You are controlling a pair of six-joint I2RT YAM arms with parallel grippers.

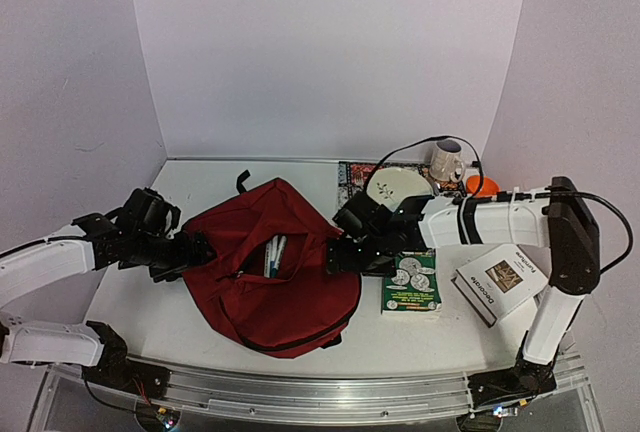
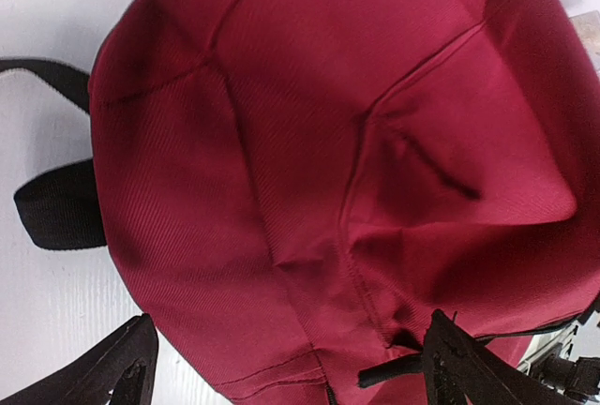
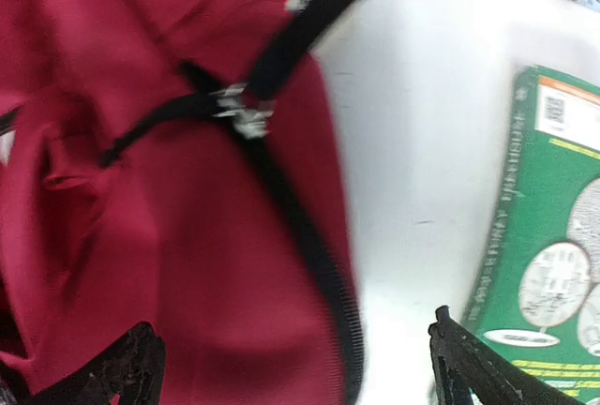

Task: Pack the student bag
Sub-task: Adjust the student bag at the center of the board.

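The bag [image 1: 275, 282] lies midway along the table [image 1: 200, 177], toward its front edge. Its long axis runs far-to-near, with the handle toward the far edge and the open zip upward, showing pens [image 1: 274, 252]. The left gripper [image 1: 200, 252] and right gripper [image 1: 338, 250] flank it, both spread wide and holding nothing. A green book [image 1: 412, 284] lies just right of it, with a white book [image 1: 500, 282] beyond.

One student bag [image 1: 270, 292]; two grippers, the left gripper [image 1: 198, 252] and the right gripper [image 1: 338, 252]; two books, a green book [image 1: 411, 287] and a white book [image 1: 497, 283]; one plate [image 1: 398, 188]; one mug [image 1: 447, 162]; one orange object [image 1: 481, 185]; one patterned flat item [image 1: 350, 178]; a few pens [image 1: 274, 252], exact number unclear.
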